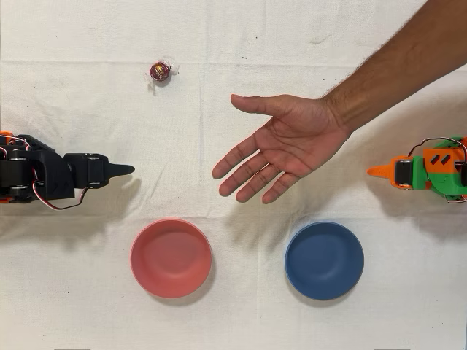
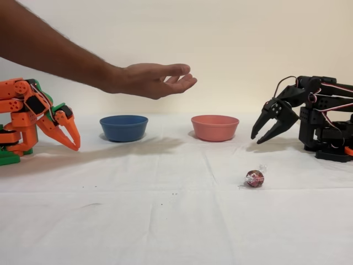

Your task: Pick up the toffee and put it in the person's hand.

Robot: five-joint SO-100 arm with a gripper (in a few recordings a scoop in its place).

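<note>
Lying alone on the white cloth-covered desk (image 2: 165, 221), well apart from the black gripper (image 2: 263, 134), fingers parted, empty: tiny foil-wrapped dark red toffee (image 2: 255, 178). Probably light, slippery; best pinched across round middle, not crinkled ends.

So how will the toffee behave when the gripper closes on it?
The toffee looks round, so a push may well roll it across the cloth. Its shiny foil could slip between the fingers. It is tiny beside the bowls, so probably light, and the crinkled wrapper ends would likely bend rather than resist.
</note>
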